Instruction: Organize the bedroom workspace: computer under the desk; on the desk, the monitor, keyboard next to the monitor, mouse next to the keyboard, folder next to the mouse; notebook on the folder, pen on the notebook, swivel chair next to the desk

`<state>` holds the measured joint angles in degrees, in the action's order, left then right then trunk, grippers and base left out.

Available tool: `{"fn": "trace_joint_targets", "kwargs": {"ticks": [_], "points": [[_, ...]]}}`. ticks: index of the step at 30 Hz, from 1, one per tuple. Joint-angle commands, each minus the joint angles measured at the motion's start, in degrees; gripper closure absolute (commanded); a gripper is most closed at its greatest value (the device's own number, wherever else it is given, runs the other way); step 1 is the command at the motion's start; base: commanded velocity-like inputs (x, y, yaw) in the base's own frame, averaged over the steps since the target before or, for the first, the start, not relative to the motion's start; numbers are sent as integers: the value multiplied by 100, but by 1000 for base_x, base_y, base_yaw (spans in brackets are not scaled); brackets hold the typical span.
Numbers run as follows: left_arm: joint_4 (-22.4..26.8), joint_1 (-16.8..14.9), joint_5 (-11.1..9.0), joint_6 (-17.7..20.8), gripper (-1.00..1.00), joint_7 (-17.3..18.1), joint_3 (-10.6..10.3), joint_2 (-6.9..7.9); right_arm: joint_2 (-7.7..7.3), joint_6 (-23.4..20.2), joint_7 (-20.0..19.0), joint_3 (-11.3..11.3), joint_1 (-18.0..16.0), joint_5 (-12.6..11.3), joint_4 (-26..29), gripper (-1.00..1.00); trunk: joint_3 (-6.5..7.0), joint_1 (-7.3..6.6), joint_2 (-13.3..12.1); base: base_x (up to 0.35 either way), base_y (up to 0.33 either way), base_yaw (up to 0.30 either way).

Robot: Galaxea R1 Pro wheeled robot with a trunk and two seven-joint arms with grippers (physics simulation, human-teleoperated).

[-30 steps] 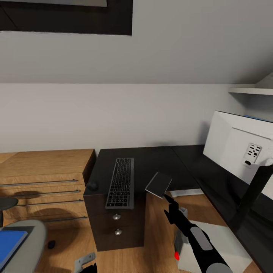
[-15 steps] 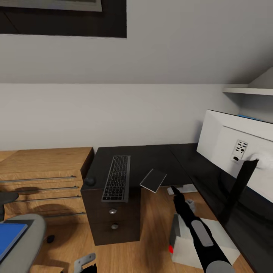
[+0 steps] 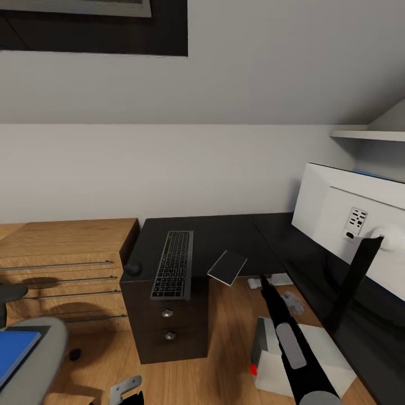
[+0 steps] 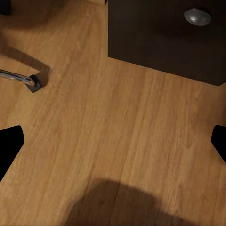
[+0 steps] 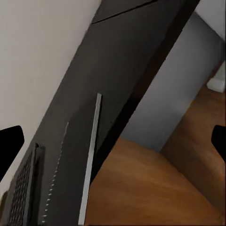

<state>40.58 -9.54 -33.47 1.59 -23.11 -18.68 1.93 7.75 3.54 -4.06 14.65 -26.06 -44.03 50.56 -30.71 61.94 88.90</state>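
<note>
The dark grey notebook [image 3: 227,267] lies on the black desk [image 3: 225,236] at its inner front edge, right of the keyboard [image 3: 172,264], with one corner over the edge. My right gripper [image 3: 263,279] hangs open just right of it, not touching; its wrist view shows the notebook's thin edge [image 5: 89,165] ahead. The mouse [image 3: 133,268] sits left of the keyboard. The monitor [image 3: 343,211] stands on the desk's right wing, and the computer [image 3: 298,360] is on the floor beneath. The blue folder [image 3: 14,351] rests on the swivel chair [image 3: 42,351]. My left gripper [image 4: 113,146] is open above the floor. The pen is out of view.
A light wooden dresser [image 3: 62,264] stands left of the desk's dark drawer unit [image 3: 169,332]. One castor of the chair [image 4: 34,83] is on the floor near my left gripper. A white wall shelf [image 3: 365,135] hangs above the monitor.
The right gripper let go of the notebook, which now rests on the desk, and drew back to the right. The head view shifted slightly between the earliest frame and now.
</note>
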Motion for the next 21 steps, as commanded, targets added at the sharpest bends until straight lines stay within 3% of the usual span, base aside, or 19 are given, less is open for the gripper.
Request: {"fn": "trace_joint_targets", "kwargs": {"ticks": [1, 2, 3, 6, 7, 8, 9, 13, 21], "points": [[12, -4, -30, 17, -100, -53, -40, 9, 44, 100, 57, 10, 49, 137, 95, -100, -6, 0, 3, 0, 0, 0], [12, -4, -29, 17, -100, -53, -40, 9, 141, 287, 386, -29, 204, 707, 392, -100, -6, 0, 3, 0, 0, 0], [12, -4, -29, 17, -100, -53, -40, 9, 183, 351, 645, -95, 299, 1065, 585, -100, -6, 0, 3, 0, 0, 0], [12, -4, -29, 17, -100, -53, -40, 9, 222, 407, 1100, -298, 420, 1562, 820, -100, -6, 0, 3, 0, 0, 0], [12, -2, -29, 17, -100, -53, -40, 9, 225, 429, 1432, -499, 486, 1849, 941, -100, -6, 0, 3, 0, 0, 0], [13, -3, -28, 17, -100, -54, -40, 9, 225, 454, 2144, -948, 581, 2270, 1137, -100, -6, 0, 3, 0, 0, 0], [13, -4, -28, 17, -100, -54, -40, 9, 225, 461, 2492, -1148, 619, 2389, 1218, -100, -6, 0, 3, 0, 0, 0], [12, -4, -28, 17, -100, -55, -38, 9, 225, 468, 3176, -1511, 711, 2532, 1382, -100, -6, 0, 3, 0, 0, 0], [12, -3, -28, 17, -100, -55, -39, 9, 224, 469, 3545, -1967, 774, 2602, 1618, -100, -6, 0, 3, 0, 0, 0]]}}
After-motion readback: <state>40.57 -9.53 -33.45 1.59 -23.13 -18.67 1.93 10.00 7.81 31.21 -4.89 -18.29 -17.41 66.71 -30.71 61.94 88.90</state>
